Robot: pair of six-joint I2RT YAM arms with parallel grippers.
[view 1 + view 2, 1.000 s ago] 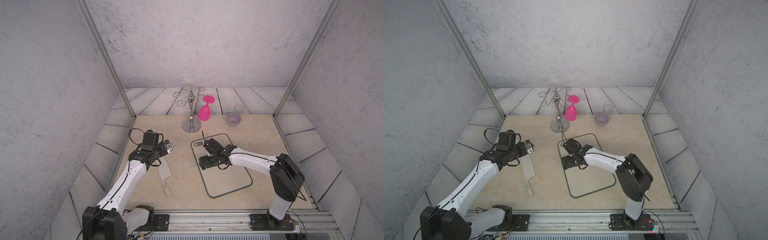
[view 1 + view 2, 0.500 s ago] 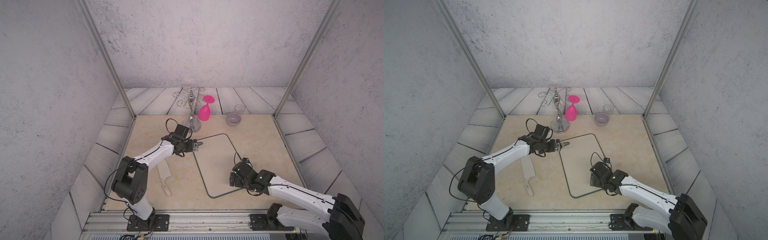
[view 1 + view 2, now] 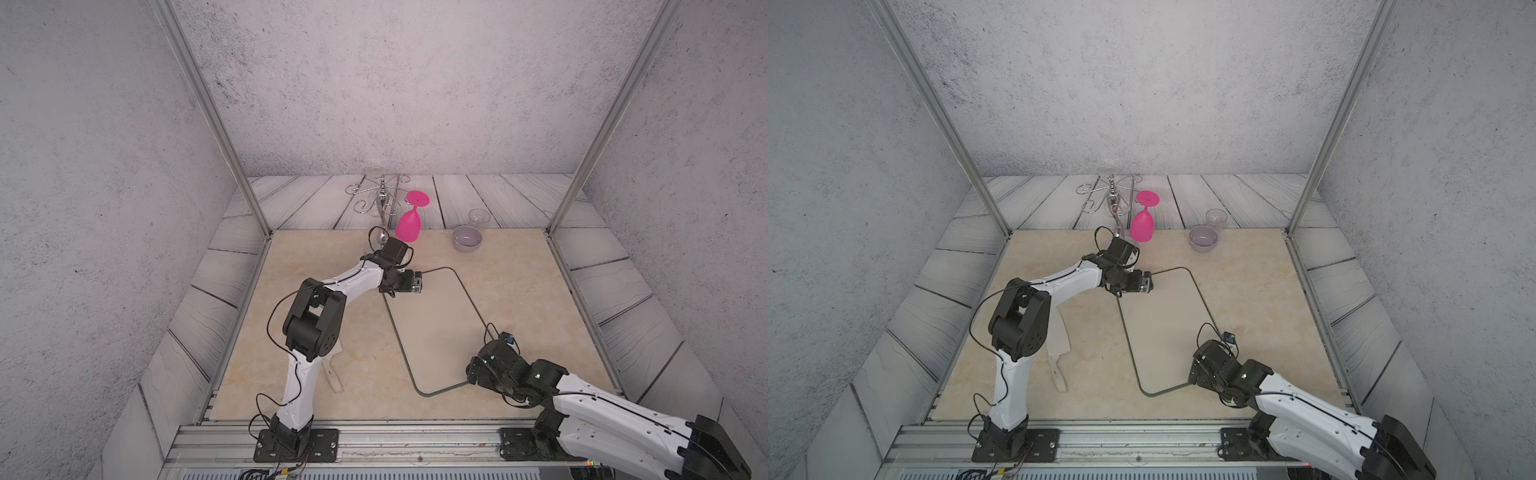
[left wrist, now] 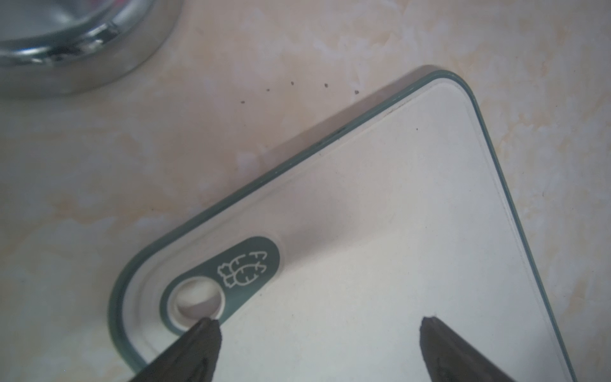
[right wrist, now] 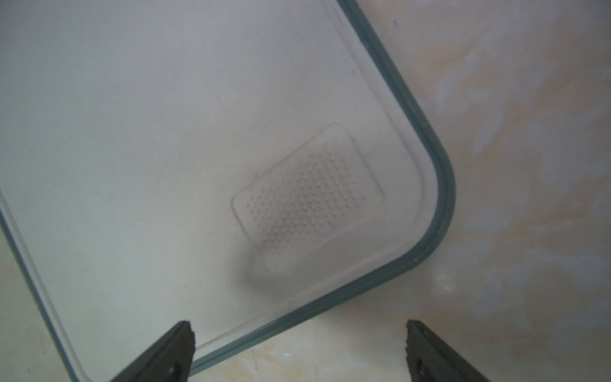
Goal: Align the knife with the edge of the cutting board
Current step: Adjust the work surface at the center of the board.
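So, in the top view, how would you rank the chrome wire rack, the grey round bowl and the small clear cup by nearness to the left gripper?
1. Chrome wire rack, just behind the left gripper.
2. Grey round bowl, back right.
3. Small clear cup, beyond the bowl.

Your left arm (image 3: pixel 332 284): upper link upright, elbow high, forearm stretched toward the back, wrist tipped down.
Your left gripper (image 4: pixel 317 330): jaws spread wide.
Your right arm (image 3: pixel 602 411): lying low, reaching inward.
Your right gripper (image 5: pixel 297 330): pointing down, jaws spread wide.
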